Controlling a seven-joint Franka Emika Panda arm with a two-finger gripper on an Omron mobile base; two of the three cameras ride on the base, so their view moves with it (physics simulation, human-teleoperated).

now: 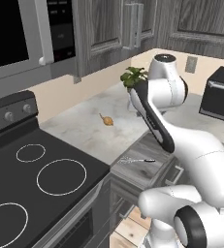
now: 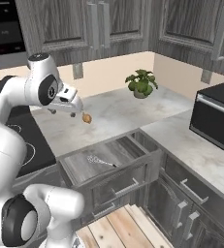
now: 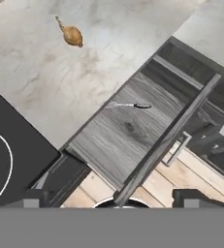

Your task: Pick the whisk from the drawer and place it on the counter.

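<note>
Grey wood-grain cupboards (image 2: 108, 22) line the walls of this kitchen corner, and below them runs the pale marbled table (image 1: 84, 128). On the left sits a black stovetop (image 1: 31, 189) with white rings, a microwave (image 1: 21, 34) hanging over it. Down below the table's edge the drawer (image 2: 108, 167) stands pulled wide open, bar handle on its front panel, wooden floor (image 2: 118, 227) showing beneath.

And there's the whisk (image 3: 128, 105), lying flat on the drawer's floor, wire head toward the stove side, black handle pointing away from it, nothing touching it. From the left base view it lies near the drawer's back edge (image 1: 136, 160); from the right it lies about mid-drawer (image 2: 101, 161).

Up on the table a small orange-brown lump with a stalk (image 1: 106, 120) lies by itself, well apart from the drawer. A potted plant (image 2: 141, 83) stands back by the wall, and a black box-shaped appliance (image 2: 215, 118) sits off to the right.

The end effector (image 3: 113, 198) hangs high above the open drawer, looking down on it, its two dark fingertips (image 3: 193, 197) spread wide apart with nothing between them. The whisk lies well below it.
</note>
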